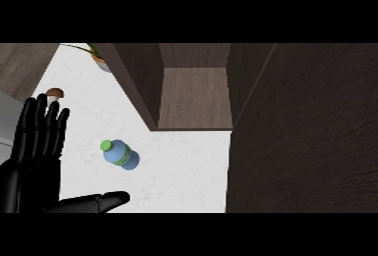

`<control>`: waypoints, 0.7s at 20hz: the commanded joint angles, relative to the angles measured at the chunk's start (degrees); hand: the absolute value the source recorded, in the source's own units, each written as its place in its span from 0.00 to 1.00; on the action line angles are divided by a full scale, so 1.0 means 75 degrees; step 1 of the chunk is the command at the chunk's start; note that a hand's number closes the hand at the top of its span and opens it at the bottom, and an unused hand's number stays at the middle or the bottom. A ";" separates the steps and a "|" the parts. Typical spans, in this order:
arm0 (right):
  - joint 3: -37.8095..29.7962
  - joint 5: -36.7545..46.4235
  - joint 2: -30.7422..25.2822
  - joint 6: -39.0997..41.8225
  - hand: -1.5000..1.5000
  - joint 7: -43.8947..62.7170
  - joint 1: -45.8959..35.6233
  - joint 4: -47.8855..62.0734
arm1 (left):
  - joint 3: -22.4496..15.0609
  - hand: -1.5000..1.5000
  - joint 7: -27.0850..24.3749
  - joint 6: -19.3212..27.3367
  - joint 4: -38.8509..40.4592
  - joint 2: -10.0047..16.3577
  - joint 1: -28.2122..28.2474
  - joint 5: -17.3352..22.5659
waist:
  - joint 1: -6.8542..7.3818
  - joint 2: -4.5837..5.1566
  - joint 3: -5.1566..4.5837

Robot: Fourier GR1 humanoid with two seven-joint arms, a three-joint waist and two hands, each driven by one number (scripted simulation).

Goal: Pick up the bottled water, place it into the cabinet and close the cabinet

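1. The bottled water [120, 154] sits on the counter [184, 170], just before the open cabinet [196, 95], untouched.
2. Your left hand [37, 145] stands beside it, fingers [44, 120] straight, slightly spread, holding nothing.
3. Grasp the body below the cap.

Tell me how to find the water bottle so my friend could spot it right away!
Look at the white counter, in front of the open wooden cabinet. The water bottle sits there alone, just right of the big black left hand. It is the only blue thing, with a green cap and green band, unlike the small brown mushroom farther back.
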 commanded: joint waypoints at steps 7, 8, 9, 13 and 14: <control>0.0216 -0.0347 -0.0074 0.0179 0.00 0.0767 0.1512 -0.1848 | -0.1325 0.00 0.1137 0.0792 -0.1395 -0.0028 0.1124 -0.1157 | 0.0034 -0.0004 -0.0002; 0.0540 -0.0181 0.0039 0.0270 0.00 0.0500 0.2132 -0.2112 | -0.1408 0.00 0.1074 0.1086 -0.1103 -0.0062 0.0975 -0.1276 | -0.0014 -0.0010 -0.0001; 0.0070 -0.0574 -0.0142 0.0521 0.00 0.0301 0.1941 -0.1709 | -0.1534 0.00 0.0726 0.0826 -0.1230 -0.0056 0.1645 -0.1110 | 0.0027 -0.0008 -0.0002; 0.0983 0.0310 0.0322 0.0403 0.00 -0.0246 0.2552 -0.1509 | -0.2035 0.00 0.0463 0.1516 -0.0445 -0.0061 0.1351 -0.1545 | -0.0008 -0.0003 -0.0003; 0.1148 0.0456 0.0295 0.0331 0.00 -0.0057 0.2467 -0.1737 | -0.2230 0.00 0.0512 0.1392 -0.1038 -0.0062 0.1929 -0.1771 | 0.0030 -0.0010 -0.0004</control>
